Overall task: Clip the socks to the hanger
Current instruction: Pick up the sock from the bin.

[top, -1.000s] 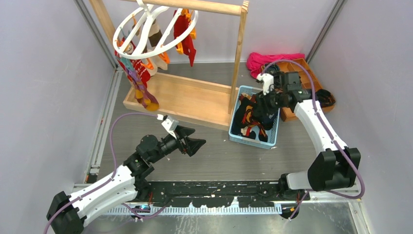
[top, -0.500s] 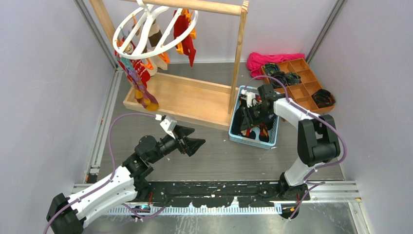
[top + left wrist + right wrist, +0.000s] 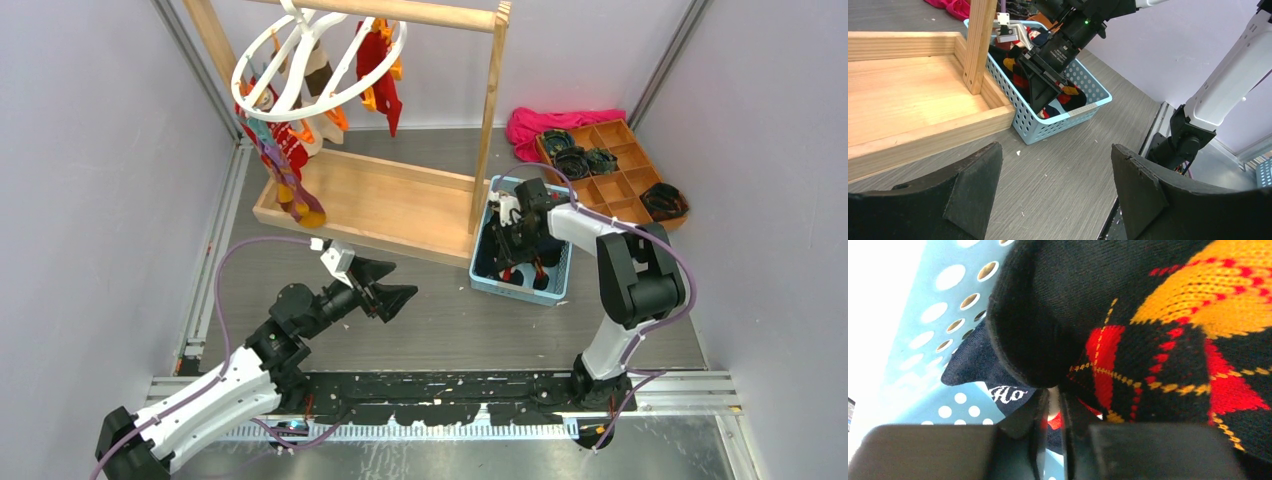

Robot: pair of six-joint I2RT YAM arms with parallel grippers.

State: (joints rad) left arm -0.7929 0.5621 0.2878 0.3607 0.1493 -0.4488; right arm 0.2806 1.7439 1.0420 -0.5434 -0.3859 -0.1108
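Take the blue basket [image 3: 518, 291] as your reference. Your right gripper [image 3: 1052, 407] sits down inside it, its fingers pressed almost together and closing at the edge of the black argyle sock [image 3: 1158, 355]. Left of the basket, your left gripper [image 3: 1055, 195] hangs over the counter [image 3: 440, 320], spread wide. The white hanger [image 3: 300, 75] hangs beyond the basket, far to its left.

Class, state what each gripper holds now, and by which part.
Left gripper: open, holding nothing. Right gripper: fingers almost together, in the basket at the edge of the argyle sock; whether they pinch it cannot be told.
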